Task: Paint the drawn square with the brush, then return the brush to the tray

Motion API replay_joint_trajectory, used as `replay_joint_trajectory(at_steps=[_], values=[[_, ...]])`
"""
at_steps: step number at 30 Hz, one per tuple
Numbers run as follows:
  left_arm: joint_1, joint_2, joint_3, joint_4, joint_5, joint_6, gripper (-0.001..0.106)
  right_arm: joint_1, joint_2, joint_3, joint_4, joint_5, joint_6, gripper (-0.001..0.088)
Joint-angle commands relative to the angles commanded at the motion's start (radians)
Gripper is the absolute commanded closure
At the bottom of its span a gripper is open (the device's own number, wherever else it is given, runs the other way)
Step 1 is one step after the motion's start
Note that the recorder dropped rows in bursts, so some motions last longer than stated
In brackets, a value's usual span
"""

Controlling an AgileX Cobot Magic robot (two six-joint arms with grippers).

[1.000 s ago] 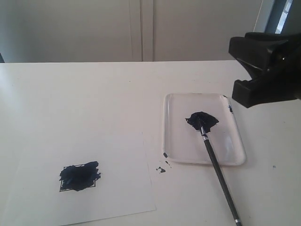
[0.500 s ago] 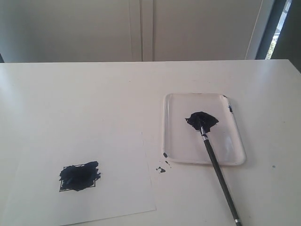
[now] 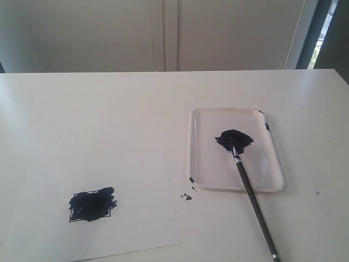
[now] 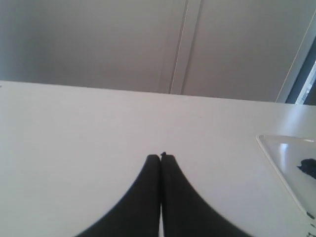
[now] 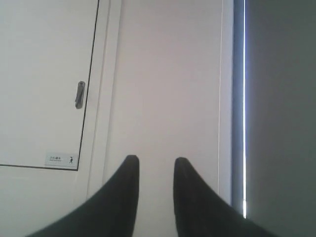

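White bench [image 3: 109, 103], brush [image 3: 254, 202] bristles in tray [image 3: 210, 164], handle slanting out toward near right, left end effector [image 4: 161, 157] clenched, right end effector [image 5: 155, 164] released

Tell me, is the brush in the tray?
Half in: the brush tip lies in paint on the tray; its handle crosses the rim onto the table.

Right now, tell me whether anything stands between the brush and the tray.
Nothing visible does. The brush already lies with its bristles on the paint blob in the tray, its handle reaching out over the near rim.
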Motion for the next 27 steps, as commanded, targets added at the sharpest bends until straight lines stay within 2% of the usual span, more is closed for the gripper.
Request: replay_joint_trajectory(at_steps=[4,9,15,20,21,22,25,26,27], values=[[0.000,0.000,0.076,0.000,0.003,0.000,0.105,0.000,-0.024,0.070,0.000,-0.011,0.000,0.0626],[0.000,0.000,0.087,0.000,0.037,0.000,0.105,0.000,-0.035,0.142,0.000,0.010,0.000,0.0626],[0.000,0.000,0.087,0.000,0.037,0.000,0.105,0.000,-0.035,0.141,0.000,0.102,0.000,0.0626],[0.000,0.000,0.087,0.010,0.046,0.000,0.105,0.000,-0.035,0.141,0.000,0.115,0.000,0.0626],[0.000,0.000,0.087,0.051,0.023,0.000,0.105,0.000,-0.035,0.141,-0.003,0.115,0.000,0.0626],[0.000,0.000,0.084,0.148,-0.002,0.000,0.105,0.000,-0.035,0.141,-0.028,0.115,0.000,0.0626],[0.000,0.000,0.075,0.540,-0.086,0.000,0.105,0.000,-0.035,0.141,-0.142,0.115,0.000,0.0626],[0.000,0.000,0.075,0.645,-0.123,0.000,0.105,0.000,-0.035,0.142,-0.149,0.115,0.000,0.0626],[0.000,0.000,0.075,0.693,-0.152,0.000,0.105,0.000,-0.035,0.150,-0.149,0.107,0.000,0.0626]])
